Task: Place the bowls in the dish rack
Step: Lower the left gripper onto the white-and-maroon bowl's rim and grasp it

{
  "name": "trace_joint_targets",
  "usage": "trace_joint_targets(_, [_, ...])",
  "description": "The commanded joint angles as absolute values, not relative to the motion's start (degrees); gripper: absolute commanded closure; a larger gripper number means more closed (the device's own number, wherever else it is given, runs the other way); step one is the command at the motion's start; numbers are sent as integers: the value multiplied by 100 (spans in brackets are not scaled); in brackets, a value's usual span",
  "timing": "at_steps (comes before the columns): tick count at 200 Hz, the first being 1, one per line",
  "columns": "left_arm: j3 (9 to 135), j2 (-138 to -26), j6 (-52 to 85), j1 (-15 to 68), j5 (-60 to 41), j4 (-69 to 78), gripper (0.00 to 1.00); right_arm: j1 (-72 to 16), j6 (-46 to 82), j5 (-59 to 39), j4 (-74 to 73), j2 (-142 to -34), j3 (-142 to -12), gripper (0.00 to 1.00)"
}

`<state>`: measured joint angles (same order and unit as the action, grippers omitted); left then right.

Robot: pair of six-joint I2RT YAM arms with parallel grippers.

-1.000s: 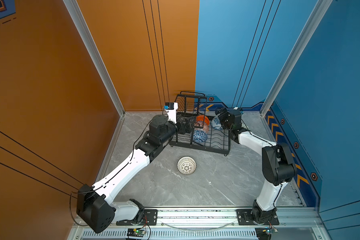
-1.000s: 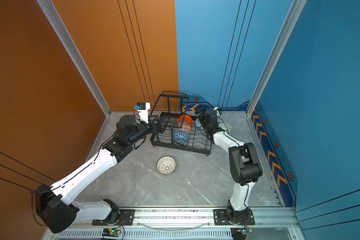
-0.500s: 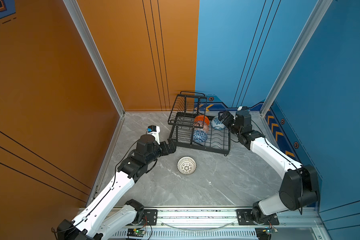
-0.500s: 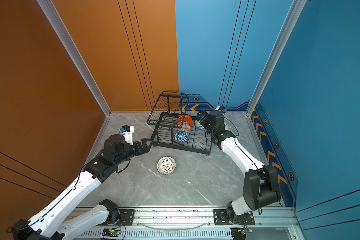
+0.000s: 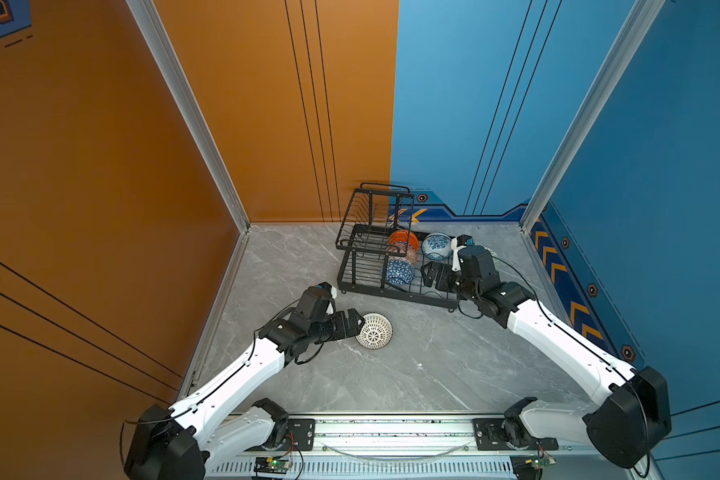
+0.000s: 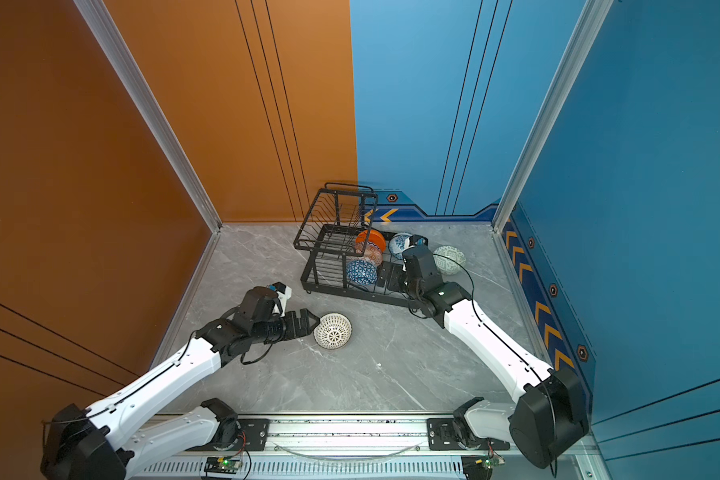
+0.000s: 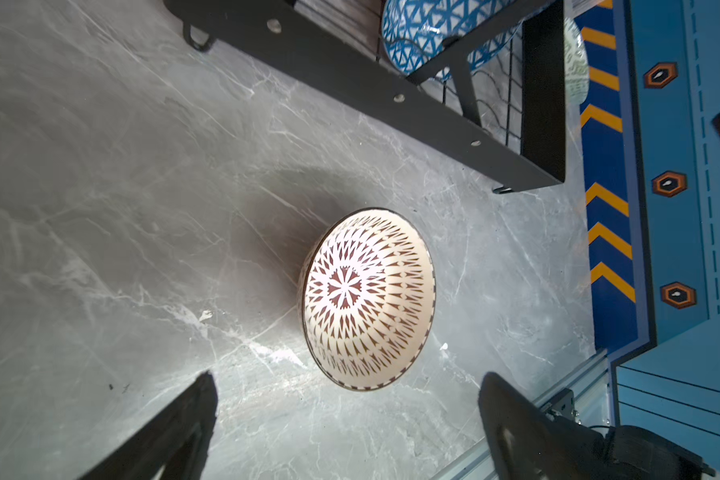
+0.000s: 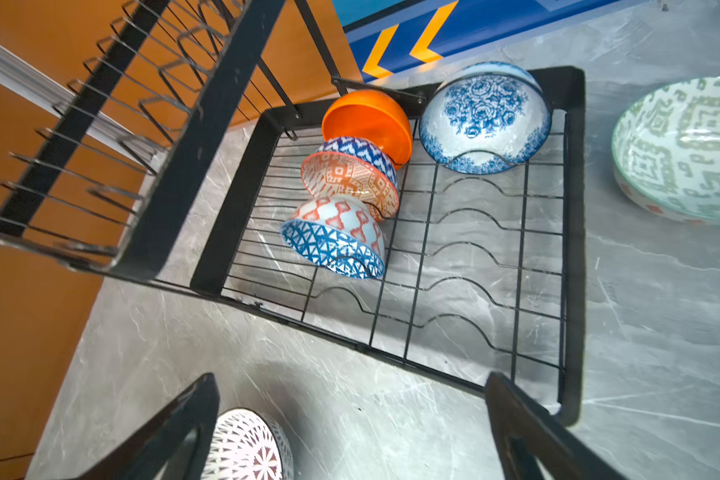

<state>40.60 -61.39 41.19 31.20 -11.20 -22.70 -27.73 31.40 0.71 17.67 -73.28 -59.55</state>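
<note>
1. Grey marble table [image 5: 433, 365] fills the floor of the booth. Everything to do with the job sits toward its far side.
2. Black wire rack [image 8: 574, 249] stands near the back wall, raised basket on the left and wavy slots along the base. The slots nearest the arms are bare.
3. Right gripper [image 5: 427, 276] hangs over the near right end of the rack, jaws spread wide and nothing between them.
4. Left gripper [image 5: 356, 323] is low over the table, also wide open and empty. It points at the white bowl [image 7: 368, 299] and is still above and short of it. It isn't touching it.
5. Green bowl [image 8: 682, 149] sits on the table just beside the rack's right end, outside the frame.
6. The white bowl, with its dark pattern, lies on open table in front of the rack, apart from it.
7. Floral bowl [image 8: 485, 120] leans in a far slot of the rack.
8. Orange bowl [image 8: 371, 120], orange-white bowl [image 8: 350, 178] and blue triangle bowl [image 8: 333, 245] stand on edge in a row, one behind the other, beside the basket.
9. By my count four of the six bowls are loaded and two are left. The white one looks like the next pick for the left arm, and the green one falls to the right.
</note>
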Motion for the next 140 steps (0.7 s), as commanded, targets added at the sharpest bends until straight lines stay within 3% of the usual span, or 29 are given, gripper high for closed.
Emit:
trace_joint_targets(1, [4094, -6493, 3919, 3267, -1127, -2518, 3, -2810, 2926, 163, 2086, -7180, -5754, 0])
trace_joint_targets(30, [4317, -7080, 3701, 3318, -985, -2540, 13, -2839, 2966, 158, 2066, -7106, -5668, 0])
trace_joint_targets(35, [4369, -7183, 3669, 3320, -981, -2540, 18, -2837, 2970, 158, 2066, -7110, -5669, 0])
trace_joint_targets(77, [4725, -7897, 3387, 3338, -788, -2585, 34, -2848, 2997, 100, 2063, -7092, -5647, 0])
trace_joint_targets(140, [4973, -8474, 3182, 3322, -644, -2594, 66, -2843, 3076, 9, 2029, -7083, -5667, 0])
